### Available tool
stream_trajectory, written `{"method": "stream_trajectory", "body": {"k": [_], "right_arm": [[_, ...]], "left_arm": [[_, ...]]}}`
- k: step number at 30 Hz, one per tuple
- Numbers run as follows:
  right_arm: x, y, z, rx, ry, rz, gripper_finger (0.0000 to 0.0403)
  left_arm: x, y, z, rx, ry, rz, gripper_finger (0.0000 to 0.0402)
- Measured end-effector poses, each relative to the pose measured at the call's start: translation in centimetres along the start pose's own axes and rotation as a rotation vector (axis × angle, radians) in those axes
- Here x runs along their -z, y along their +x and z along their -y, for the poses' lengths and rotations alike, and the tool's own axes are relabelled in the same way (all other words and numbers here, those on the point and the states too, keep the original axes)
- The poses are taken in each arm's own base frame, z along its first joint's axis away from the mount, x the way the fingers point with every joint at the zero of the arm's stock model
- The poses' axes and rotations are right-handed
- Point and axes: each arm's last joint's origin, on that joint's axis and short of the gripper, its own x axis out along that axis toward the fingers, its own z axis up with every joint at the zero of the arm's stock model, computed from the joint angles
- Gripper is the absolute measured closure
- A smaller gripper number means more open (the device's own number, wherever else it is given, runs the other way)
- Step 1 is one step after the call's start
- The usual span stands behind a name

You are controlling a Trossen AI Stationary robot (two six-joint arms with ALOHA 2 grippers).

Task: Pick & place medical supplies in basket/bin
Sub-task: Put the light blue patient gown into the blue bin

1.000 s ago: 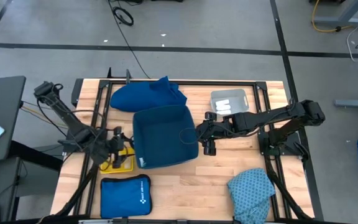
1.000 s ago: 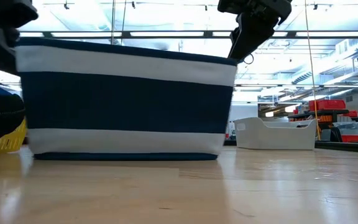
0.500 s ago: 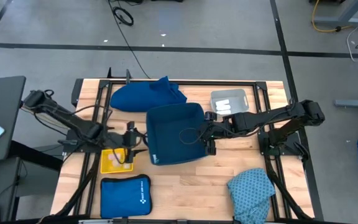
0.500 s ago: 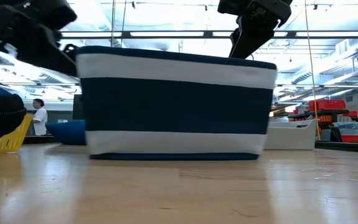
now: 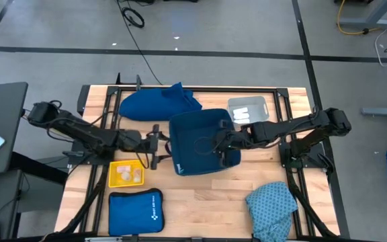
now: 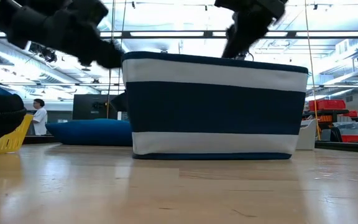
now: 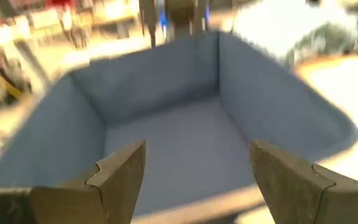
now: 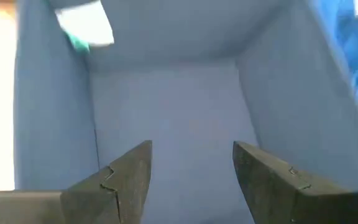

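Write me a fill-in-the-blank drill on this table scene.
1. The navy basket stands between the two ____.
2. The yellow tray lies beside the ____ arm.
3. The teal speckled cloth lies at the table's edge on the ____ arm's side.
4. Inside, the basket is ____.

Missing: grippers; left; right; empty

The left hand (image 7: 194,177) has its two dark fingers (image 7: 117,180) spread wide apart, with nothing between them. Just ahead of the hand sits the blue fabric basket (image 7: 272,87), its bare floor in sight. Beyond it lies pale bench (image 7: 347,74).
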Motion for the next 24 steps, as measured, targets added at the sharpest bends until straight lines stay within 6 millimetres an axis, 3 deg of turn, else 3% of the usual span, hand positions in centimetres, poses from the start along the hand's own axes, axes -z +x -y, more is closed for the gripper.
{"method": "stream_trajectory", "body": {"k": [7, 11, 14, 20, 24], "right_arm": [[-1.9, 1.2, -0.7, -0.101, -0.094, 0.452, 0.0172], [-1.5, 1.4, -0.7, -0.063, -0.167, 0.524, 0.0172], [-1.2, 0.3, -0.3, -0.02, -0.16, 0.548, 0.0172], [1.6, -2.8, 0.1, -0.016, -0.097, 0.698, 0.0172], [4.7, -4.1, 0.2, -0.008, -0.07, 0.836, 0.0172]], "left_arm": [[-2.8, -0.1, -1.5, 0.057, 0.006, 0.339, 0.0116], [-2.9, -0.2, -2.3, 0.048, 0.011, 0.347, 0.0116], [-2.5, -0.3, -2.7, 0.045, 0.014, 0.296, 0.0116], [-3.0, -1.6, -2.9, 0.048, 0.028, 0.288, 0.0116], [-3.4, -2.6, -3.2, 0.034, 0.045, 0.291, 0.0116]]}}
